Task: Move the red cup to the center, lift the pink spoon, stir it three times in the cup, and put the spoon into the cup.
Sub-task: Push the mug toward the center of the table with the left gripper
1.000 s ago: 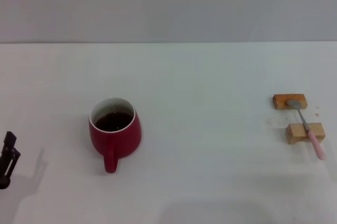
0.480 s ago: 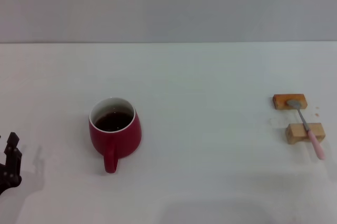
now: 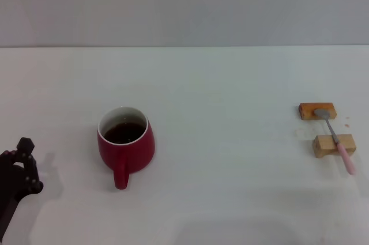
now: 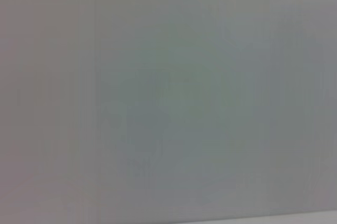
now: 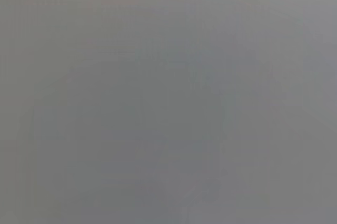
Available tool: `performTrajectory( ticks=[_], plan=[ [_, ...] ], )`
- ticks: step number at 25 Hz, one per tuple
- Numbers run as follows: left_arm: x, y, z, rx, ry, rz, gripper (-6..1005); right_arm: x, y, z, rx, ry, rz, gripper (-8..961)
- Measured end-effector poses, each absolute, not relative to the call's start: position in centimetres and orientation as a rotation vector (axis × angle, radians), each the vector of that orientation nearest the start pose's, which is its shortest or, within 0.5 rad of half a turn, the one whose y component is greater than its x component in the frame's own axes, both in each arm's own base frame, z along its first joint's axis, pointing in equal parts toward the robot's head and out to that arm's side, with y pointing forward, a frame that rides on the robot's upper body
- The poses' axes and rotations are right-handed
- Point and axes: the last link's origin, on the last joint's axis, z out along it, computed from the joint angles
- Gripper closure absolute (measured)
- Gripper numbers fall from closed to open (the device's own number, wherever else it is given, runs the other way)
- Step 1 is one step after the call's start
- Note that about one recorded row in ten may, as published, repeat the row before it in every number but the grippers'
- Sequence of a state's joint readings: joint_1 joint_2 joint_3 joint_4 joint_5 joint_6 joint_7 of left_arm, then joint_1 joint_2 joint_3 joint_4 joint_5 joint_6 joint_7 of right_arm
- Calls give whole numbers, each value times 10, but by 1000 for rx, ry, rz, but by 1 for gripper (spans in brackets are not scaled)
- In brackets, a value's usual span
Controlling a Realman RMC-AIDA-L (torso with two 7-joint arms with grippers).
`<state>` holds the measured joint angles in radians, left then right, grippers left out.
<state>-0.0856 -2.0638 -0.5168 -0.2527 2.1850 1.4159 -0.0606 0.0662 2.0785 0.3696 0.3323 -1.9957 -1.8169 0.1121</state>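
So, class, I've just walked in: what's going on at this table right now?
Nothing is held yet. The left gripper is at the table's left edge, apart from the red cup, which stands left of centre with dark liquid inside and its handle toward the robot. The pink spoon rests across two wooden blocks on the right. The right gripper is out of view.

White table (image 3: pixel 230 83) spans head view. Red cup (image 3: pixel 125 144) stands on it at 8 o'clock from centre — handle toward 6, dark liquid inside. Two wooden blocks (image 3: pixel 326 128) lie at 3 o'clock near edge, one behind other — pink spoon (image 3: pixel 335 139) bridges them, handle toward 5.
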Motion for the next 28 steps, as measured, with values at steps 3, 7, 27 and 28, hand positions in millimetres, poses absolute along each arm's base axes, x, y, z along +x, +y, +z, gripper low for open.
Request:
performTrajectory(
  ticks=[3, 7, 27, 28],
  plan=[
    [-361, 210, -33, -1659, -524, -651, 1001, 313, 179, -6, -1391, 378, 1061, 238],
    [-361, 222, -33, -1691, -503, -629, 1001, 313, 177, -5, -1386, 371, 1063, 238],
    [-343, 247, -56, -1828, -497, -626, 1002, 317, 175, 1, -1394, 391, 1116, 238],
    [-342, 248, -57, -1830, -500, -626, 1002, 317, 175, 1, -1394, 389, 1119, 238]
  ],
)
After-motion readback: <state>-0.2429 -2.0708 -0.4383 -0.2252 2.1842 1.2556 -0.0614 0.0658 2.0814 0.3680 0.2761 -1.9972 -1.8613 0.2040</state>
